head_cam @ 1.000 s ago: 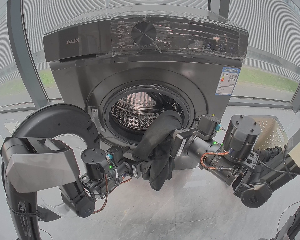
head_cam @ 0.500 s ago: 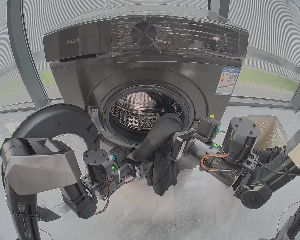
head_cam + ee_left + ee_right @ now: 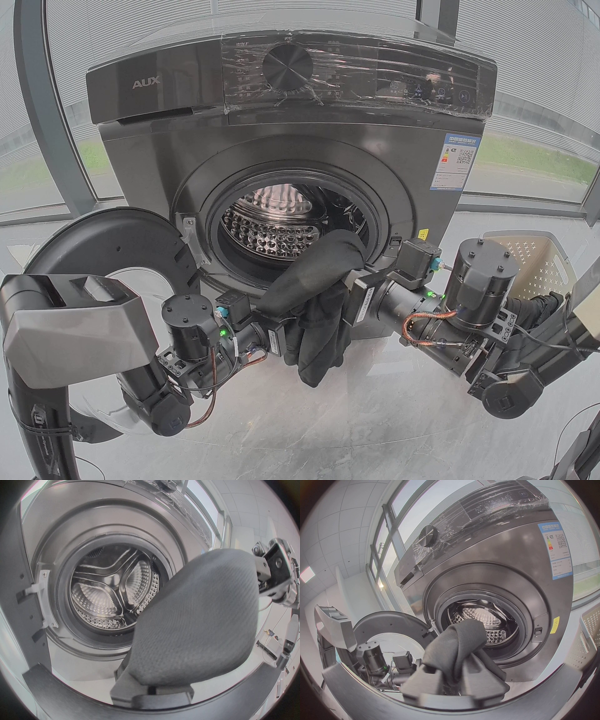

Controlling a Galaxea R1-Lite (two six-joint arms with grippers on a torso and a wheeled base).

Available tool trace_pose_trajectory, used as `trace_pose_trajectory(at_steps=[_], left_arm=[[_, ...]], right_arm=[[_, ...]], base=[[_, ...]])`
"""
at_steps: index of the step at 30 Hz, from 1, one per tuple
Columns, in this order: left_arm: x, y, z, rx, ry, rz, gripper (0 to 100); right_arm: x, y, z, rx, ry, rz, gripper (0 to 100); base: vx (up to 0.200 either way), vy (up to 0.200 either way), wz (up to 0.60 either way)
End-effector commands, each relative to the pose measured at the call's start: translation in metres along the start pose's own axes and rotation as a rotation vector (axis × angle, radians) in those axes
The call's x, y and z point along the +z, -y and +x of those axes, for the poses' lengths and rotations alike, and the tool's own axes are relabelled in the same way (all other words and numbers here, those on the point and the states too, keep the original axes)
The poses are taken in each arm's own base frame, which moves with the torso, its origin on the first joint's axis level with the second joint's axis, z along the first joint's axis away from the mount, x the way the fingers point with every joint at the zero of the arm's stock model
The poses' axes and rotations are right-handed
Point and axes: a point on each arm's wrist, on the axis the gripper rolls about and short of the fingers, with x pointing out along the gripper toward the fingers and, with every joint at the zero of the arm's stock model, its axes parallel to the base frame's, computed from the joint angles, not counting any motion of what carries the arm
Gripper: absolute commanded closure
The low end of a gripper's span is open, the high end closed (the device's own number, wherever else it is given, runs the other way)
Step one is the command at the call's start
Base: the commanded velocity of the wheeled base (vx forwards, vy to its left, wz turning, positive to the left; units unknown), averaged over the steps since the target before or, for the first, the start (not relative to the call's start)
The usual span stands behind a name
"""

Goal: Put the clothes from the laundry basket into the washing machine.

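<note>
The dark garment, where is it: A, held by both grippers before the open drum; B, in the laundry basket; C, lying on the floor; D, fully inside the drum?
A: the dark garment hangs between the left gripper and the right gripper, in front of the drum.

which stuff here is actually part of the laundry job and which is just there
Job: dark garment, held by left gripper and right gripper; washing machine with its door open; laundry basket.
Just there: energy label; plastic film; window frame.
</note>
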Motion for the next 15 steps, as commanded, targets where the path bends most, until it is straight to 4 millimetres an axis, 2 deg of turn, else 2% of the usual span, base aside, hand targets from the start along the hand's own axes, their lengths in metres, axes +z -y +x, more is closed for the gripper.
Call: trace_pose_trajectory(at_steps=[1, 6, 8, 10, 15], left_arm=[[0.018, 0.002, -0.007, -0.004, 0.049, 0.001, 100], [0.035, 0.003, -0.013, -0.006, 0.095, 0.002, 100], [0.036, 0.003, -0.014, -0.004, 0.098, 0.002, 100], [0.037, 0.006, -0.016, -0.012, 0.097, 0.002, 100], [0.034, 0.008, -0.018, -0.018, 0.086, 0.004, 100]], right_arm=[[-0.005, 0.005, -0.003, -0.018, -0.025, -0.004, 0], [-0.014, 0.026, -0.005, -0.086, -0.081, -0.015, 0], [-0.016, 0.029, -0.006, -0.097, -0.097, -0.018, 0], [-0.028, 0.037, -0.013, -0.128, -0.166, -0.036, 0], [-0.038, 0.041, -0.019, -0.137, -0.215, -0.068, 0]], base=[[0.0, 0.0, 0.0], [0.0, 0.0, 0.0], [0.0, 0.0, 0.0], [0.0, 0.0, 0.0], [0.0, 0.0, 0.0]])
